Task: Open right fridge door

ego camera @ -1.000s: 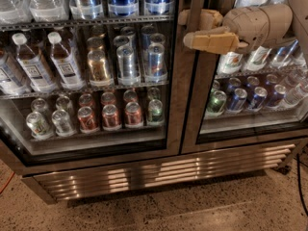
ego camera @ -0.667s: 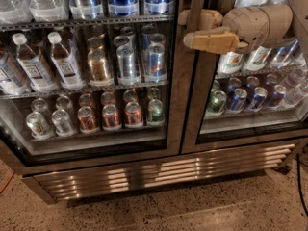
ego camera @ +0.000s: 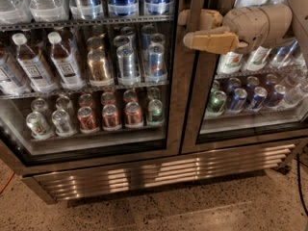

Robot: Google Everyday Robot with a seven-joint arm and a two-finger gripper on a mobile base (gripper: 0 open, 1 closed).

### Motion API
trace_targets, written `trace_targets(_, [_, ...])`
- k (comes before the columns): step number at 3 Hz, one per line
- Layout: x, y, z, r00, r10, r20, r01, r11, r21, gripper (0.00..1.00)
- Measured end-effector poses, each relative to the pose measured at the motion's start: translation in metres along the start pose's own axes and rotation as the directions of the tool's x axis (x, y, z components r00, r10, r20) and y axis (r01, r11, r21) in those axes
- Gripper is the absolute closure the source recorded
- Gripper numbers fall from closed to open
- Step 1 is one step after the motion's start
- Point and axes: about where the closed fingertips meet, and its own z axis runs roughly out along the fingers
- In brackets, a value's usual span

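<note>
Your gripper [ego camera: 184, 29], smooth matt tan plastic, sits against the right fridge door [ego camera: 195, 109]: brushed-steel frame, glossy glass. Below it are a shiny ribbed metal grille [ego camera: 159, 170] and a speckled stone floor [ego camera: 192, 211].

Speckled terrazzo floor [ego camera: 192, 211] beneath a louvred steel grille [ego camera: 159, 170] streaked with warm light; end effector [ego camera: 183, 29] up at the fridge's centre post.

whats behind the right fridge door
Through the right fridge door show a green can, blue cans and white-labelled bottles. The gripper, at the door's left edge, and the arm hide whatever stands behind them.
</note>
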Motion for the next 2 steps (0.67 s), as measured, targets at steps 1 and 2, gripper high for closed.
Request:
trace_targets(1, [0.0000, 0.0000, 0.0000, 1.000, 0.000, 0.000, 0.000, 1.0000, 0.000, 1.00])
trace_targets(2, [0.0000, 0.0000, 0.0000, 1.000, 0.000, 0.000, 0.000, 1.0000, 0.000, 1.00])
